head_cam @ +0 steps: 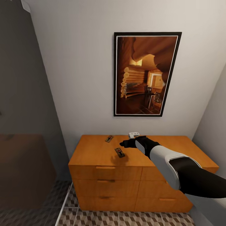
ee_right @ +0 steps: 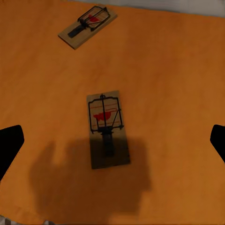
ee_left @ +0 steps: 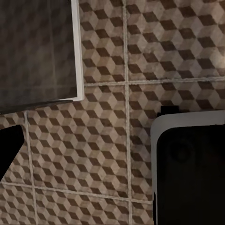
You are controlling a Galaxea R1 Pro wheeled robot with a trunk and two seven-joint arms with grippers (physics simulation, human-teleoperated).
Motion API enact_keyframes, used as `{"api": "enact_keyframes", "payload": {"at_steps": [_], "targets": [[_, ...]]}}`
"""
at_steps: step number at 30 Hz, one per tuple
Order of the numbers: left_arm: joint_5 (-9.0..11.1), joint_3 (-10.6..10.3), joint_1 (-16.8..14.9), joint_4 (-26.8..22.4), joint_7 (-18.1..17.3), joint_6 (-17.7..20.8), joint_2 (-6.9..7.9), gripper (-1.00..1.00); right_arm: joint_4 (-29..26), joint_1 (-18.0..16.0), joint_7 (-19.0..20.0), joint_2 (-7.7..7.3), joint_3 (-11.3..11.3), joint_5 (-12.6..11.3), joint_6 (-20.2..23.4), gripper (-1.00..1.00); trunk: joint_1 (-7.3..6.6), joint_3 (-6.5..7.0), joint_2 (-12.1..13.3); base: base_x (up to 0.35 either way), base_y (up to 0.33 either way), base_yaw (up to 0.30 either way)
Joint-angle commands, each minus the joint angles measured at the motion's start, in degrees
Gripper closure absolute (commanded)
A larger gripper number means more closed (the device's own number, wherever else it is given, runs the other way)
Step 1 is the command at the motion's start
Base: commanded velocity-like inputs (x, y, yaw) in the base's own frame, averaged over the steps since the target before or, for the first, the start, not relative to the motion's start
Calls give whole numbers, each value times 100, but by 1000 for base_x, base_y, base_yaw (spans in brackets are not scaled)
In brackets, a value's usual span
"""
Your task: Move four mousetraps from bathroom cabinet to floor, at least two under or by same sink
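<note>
**Right tool hangs open over a mousetrap on the cabinet**

The white wall [head_cam: 78, 78] takes most of the head view. In the upper right part of it hangs a framed picture [head_cam: 147, 73] with a black frame and an orange log interior. At the left edge of the frame stands a dark grey glass panel [head_cam: 22, 125].

Below the picture, in the lower middle of the frame, stands the orange wooden cabinet [head_cam: 94, 153] with rows of drawers on its front. The bathroom floor [head_cam: 125, 219], with its brown and beige cube pattern, shows along the bottom edge of the frame, and it also shows in the left wrist view [ee_left: 103, 140], together with a part of the robot's white and black body [ee_left: 192, 173] at the lower right.

The right arm [head_cam: 175, 166] comes from the lower right corner of the head view and reaches over the top of the cabinet. The right tool [head_cam: 125, 144] hangs above this top. In the right wrist view its two dark fingertips [ee_right: 9, 145] stand wide apart at the left and right edges, and nothing is between them; it holds nothing. Whether the left tool is open, I cannot tell.

Two mousetraps lie flat on the cabinet top. The near mousetrap [ee_right: 108, 128] lies under the right tool, partly in its shadow, in the middle of the right wrist view. The far mousetrap [ee_right: 88, 26] lies well apart, in the upper left of that view. A small white object [head_cam: 134, 134] rests at the back of the cabinet top, near the wall.
</note>
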Motion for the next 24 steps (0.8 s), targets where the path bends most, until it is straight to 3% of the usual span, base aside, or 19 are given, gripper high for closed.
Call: {"api": "enact_keyframes", "payload": {"at_steps": [1, 24], "targets": [[50, -47, -10, 23, 1, -39, -4, -100, -8, -4, 12, -1, 47, -36, 30, -100, 4, -13, -13, 43, 16, 0], [50, -47, -10, 24, 1, -39, -4, -100, -8, -4, 12, -1, 47, -36, 30, -100, 4, -29, -13, 6, 2, 0]]}}
